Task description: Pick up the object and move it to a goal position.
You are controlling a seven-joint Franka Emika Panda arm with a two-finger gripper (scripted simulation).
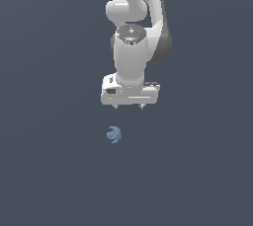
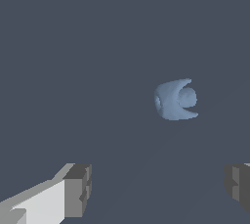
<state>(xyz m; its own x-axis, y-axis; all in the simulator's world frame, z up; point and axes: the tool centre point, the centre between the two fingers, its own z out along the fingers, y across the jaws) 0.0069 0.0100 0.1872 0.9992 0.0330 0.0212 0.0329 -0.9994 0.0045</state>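
Observation:
The object [image 1: 114, 134] is a small light-blue lump with swirled lobes, lying on the dark grey floor. In the exterior view it sits below the white gripper [image 1: 129, 106] and a little toward that view's left. The gripper points downward and hangs apart from the object, its two short fingertips spread wide. The wrist view shows the object [image 2: 176, 100] ahead of the open gripper [image 2: 158, 189], with nothing between the grey fingertips [image 2: 78, 189]. Nothing is held.
The white arm [image 1: 136, 18] rises out of the picture behind the gripper. The plain dark grey surface [image 1: 49, 170] fills both views, and no other object shows on it.

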